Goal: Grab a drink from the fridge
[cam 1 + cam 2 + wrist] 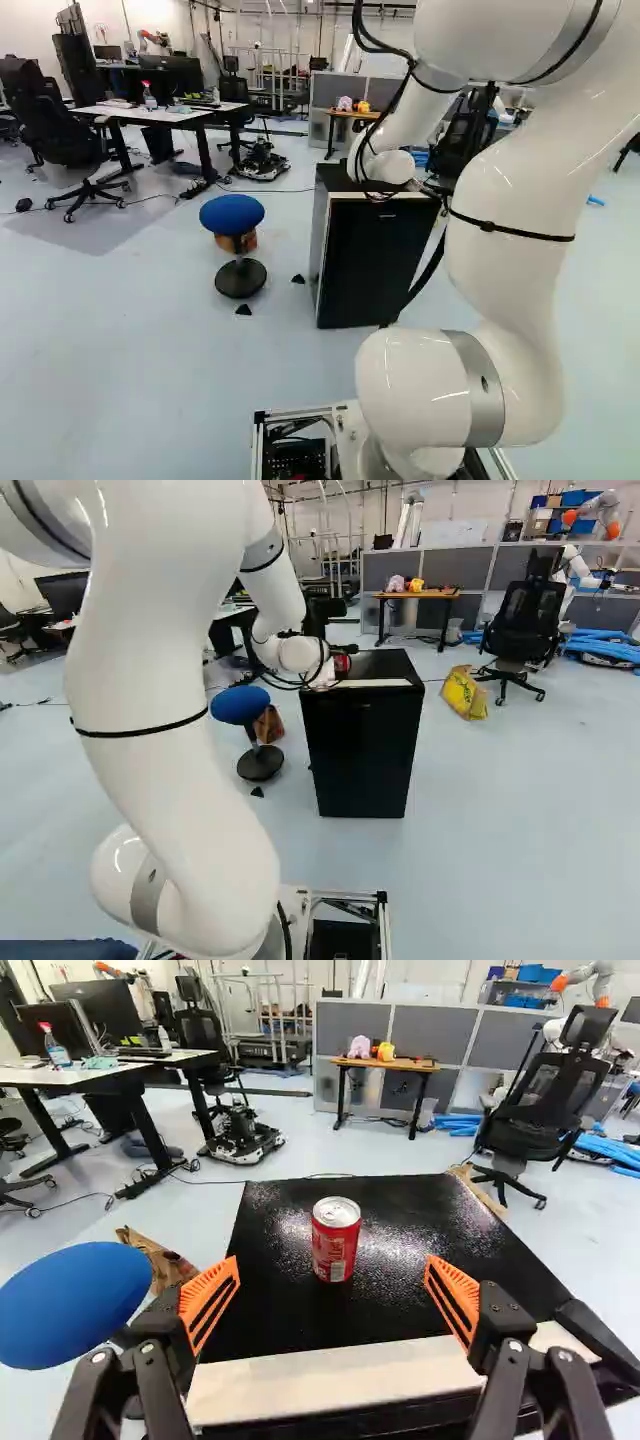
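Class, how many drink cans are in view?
1: a red can, upright on the black fridge, ahead of the open fingers. Any inside the fridge would be hidden.

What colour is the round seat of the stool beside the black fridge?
The stool's seat is blue, shown best in the wrist view.

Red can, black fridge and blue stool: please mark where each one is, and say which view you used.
Red can [335, 1245]: wrist view, on the side of its body, below the lid.
Black fridge [362, 760]: right base view, on its dark front.
Blue stool [231, 212]: left base view, on its round seat.
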